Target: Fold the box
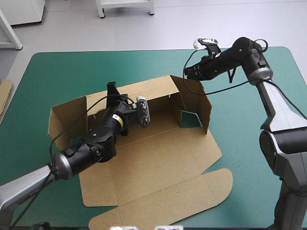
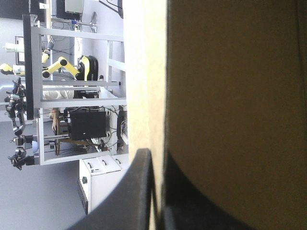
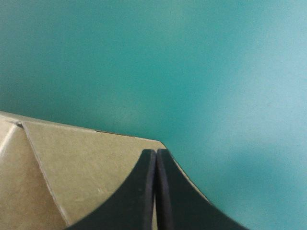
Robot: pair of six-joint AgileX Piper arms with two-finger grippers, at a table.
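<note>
Brown box mid-table on teal-green cover, back and side walls raised (lid flat toward near edge). Back wall pinched by left gripper; right gripper, fingers pressed together, at far right corner.

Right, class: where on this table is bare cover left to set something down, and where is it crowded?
Free: teal-green cover between the box and the far-left corner; also the strip to the right of the box. Crowded: the box's back wall, where the left claw and right claw sit.
</note>
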